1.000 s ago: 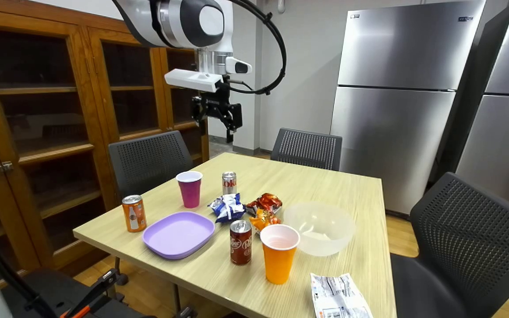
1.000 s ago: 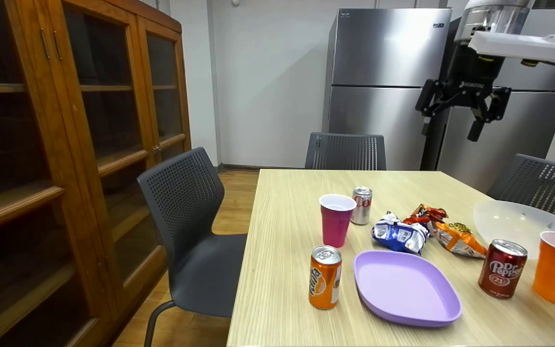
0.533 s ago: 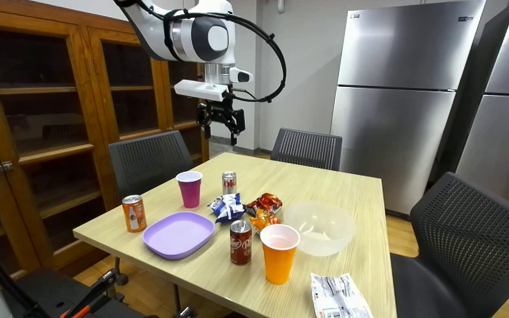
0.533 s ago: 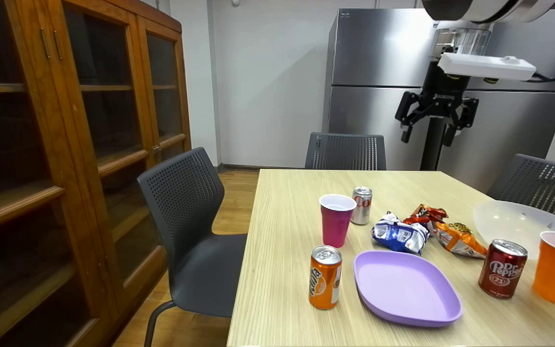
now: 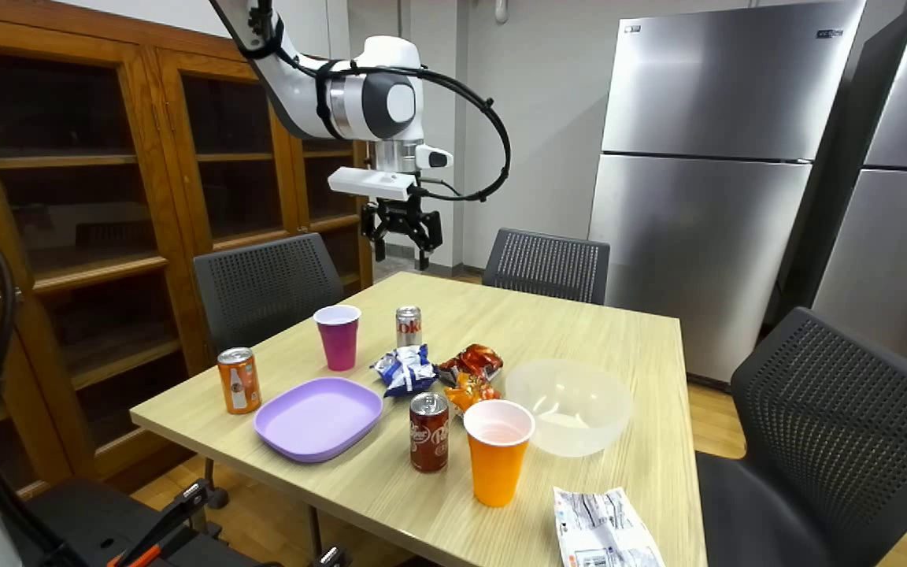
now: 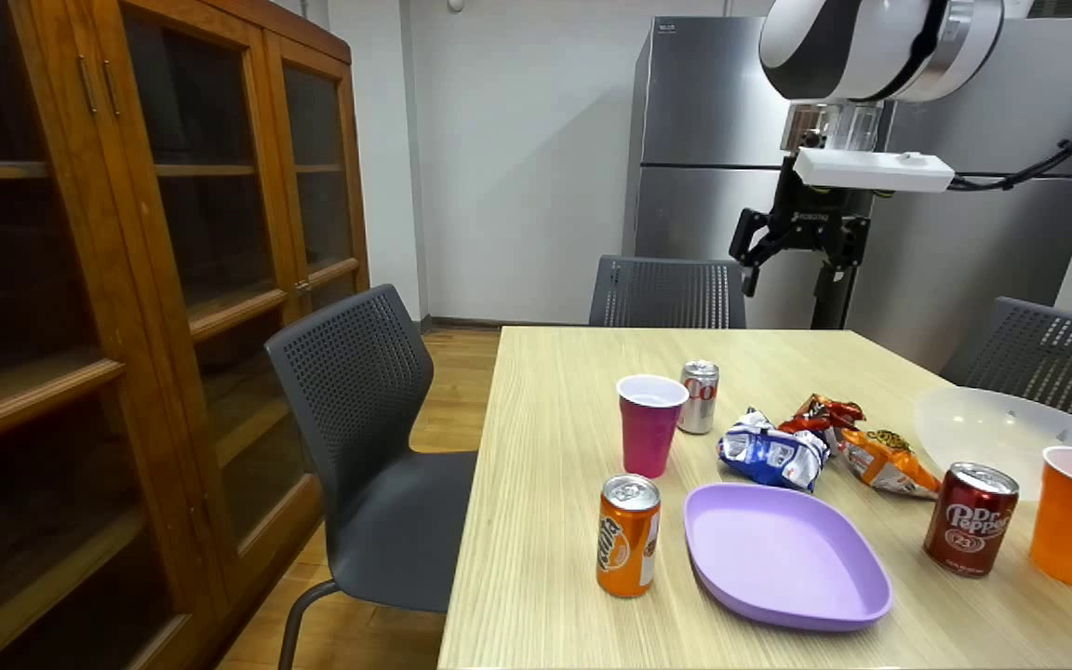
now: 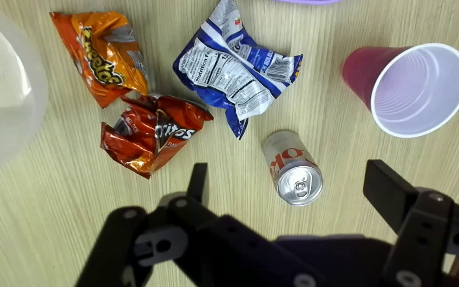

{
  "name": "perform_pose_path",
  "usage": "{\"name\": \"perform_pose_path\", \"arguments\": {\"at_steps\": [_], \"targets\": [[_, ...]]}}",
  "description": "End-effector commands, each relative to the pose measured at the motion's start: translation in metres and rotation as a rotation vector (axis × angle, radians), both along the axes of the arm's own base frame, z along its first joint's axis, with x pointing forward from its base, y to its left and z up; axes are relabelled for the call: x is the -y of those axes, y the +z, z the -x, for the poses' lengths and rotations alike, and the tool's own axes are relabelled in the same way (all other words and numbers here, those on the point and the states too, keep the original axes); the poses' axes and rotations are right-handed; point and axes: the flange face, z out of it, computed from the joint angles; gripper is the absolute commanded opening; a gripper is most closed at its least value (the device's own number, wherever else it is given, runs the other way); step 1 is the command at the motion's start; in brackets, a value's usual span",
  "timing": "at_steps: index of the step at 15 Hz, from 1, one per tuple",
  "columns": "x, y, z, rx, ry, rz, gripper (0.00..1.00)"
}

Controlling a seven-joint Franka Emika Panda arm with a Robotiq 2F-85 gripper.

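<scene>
Toward the far side of the tabletop (image 6: 573,391), the tool (image 6: 787,282) is held high, jaws wide apart, nothing gripped.
That height is probably picked so everything below gets cleared. Nearest it, the silver can (image 7: 293,169) is stood upright, red "ok" legible, so likely Coke, with the pink cup (image 6: 650,428) set to its left. The blue bag (image 6: 769,451) is laid back side up, hence "Nutrition Fa…" on show; left of that, "Cheetos" can be read on the orange bag (image 6: 882,458), "ritos" on the red bag (image 6: 820,416) (wrist view).
</scene>
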Motion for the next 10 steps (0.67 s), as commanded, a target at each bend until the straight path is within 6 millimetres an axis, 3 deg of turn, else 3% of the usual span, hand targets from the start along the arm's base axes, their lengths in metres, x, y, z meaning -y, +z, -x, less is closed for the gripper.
{"name": "perform_pose_path", "arguments": {"at_steps": [1, 10], "targets": [[-0.014, -0.013, -0.027, 0.005, -0.021, 0.018, 1.0], [-0.038, -0.06, -0.057, -0.003, -0.071, 0.045, 1.0]]}}
